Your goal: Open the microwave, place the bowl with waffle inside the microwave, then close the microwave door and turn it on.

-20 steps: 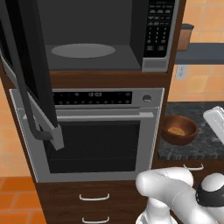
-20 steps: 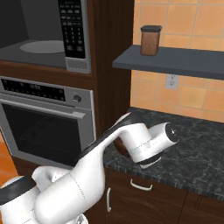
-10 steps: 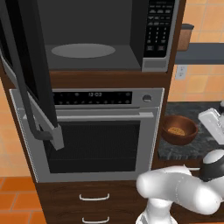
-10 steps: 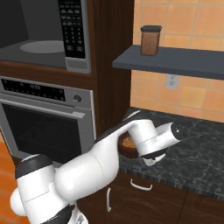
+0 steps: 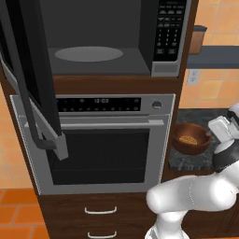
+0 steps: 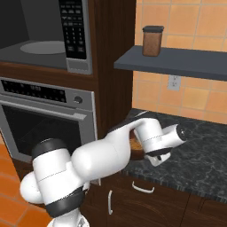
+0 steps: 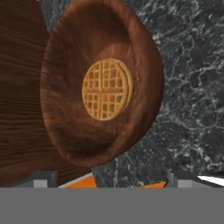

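The two-finger gripper (image 7: 107, 177) hangs with its jaws spread wide and empty, the tips apart at either side of the hand view. Straight ahead of them the round dark reddish-brown wooden bowl with a golden waffle (image 7: 103, 85) sits on the dark speckled stone counter (image 7: 192, 87), just beside the brown wood cabinet side (image 7: 19, 100). Well off from the jaws, the black-and-grey microwave (image 5: 100, 39) stands open, its black glass door (image 5: 30, 70) swung out over the stainless wall oven (image 5: 100, 140).
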